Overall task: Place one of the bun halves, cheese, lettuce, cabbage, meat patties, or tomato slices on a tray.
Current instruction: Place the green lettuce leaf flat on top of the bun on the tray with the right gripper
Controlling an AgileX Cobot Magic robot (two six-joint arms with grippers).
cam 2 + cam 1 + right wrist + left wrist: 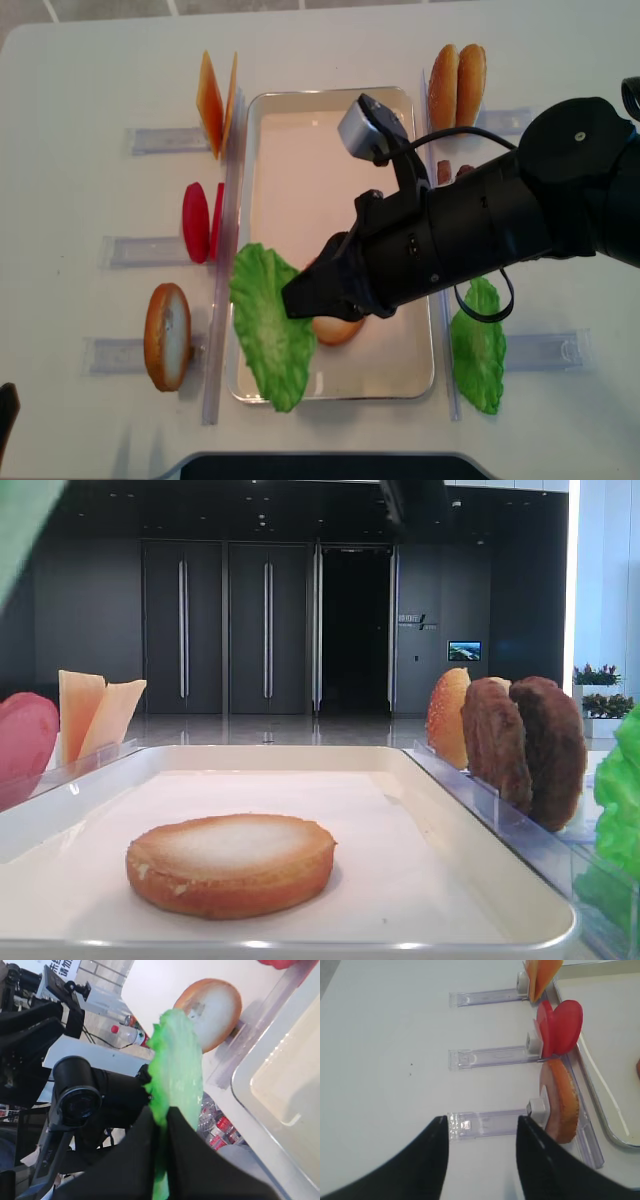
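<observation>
My right gripper (161,1115) is shut on a bright green lettuce leaf (177,1065). From above, the right gripper (297,300) reaches across the tray (300,130) and holds that lettuce (268,325) over the tray's left rim. A bun half (232,863) lies flat on the tray liner, partly hidden under the arm from above. My left gripper (481,1127) is open and empty above the table, near a clear rack (487,1122) that holds a standing bun half (562,1102).
The left racks hold cheese (215,95), tomato slices (200,222) and a bun half (167,335). The right racks hold buns (457,80), meat patties (520,745) and a second lettuce leaf (480,345). The right arm covers the tray's middle right.
</observation>
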